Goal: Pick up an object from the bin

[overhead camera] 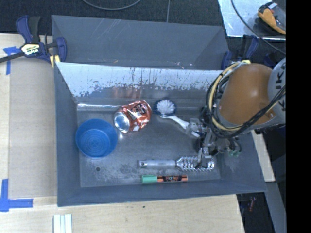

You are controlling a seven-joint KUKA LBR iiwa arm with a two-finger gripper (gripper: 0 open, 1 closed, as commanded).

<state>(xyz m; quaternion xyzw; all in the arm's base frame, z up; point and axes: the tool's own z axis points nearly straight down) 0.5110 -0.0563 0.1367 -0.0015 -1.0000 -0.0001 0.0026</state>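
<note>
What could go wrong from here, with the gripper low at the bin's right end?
1. The gripper sits over the toothed end of the clear tool, far from its middle; lifted there, it may tilt and slip out.
2. The marker lies close beside that tool and might get nudged or caught too.
3. The white brush has its handle ending near the gripper and could be bumped.

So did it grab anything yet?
Not yet. The gripper sits low in the grey metal bin, over the bristly head of a clear silvery brush. Nothing looks lifted: the crushed red can and blue round cup lie on the floor. Gripping and lifting remain.
</note>
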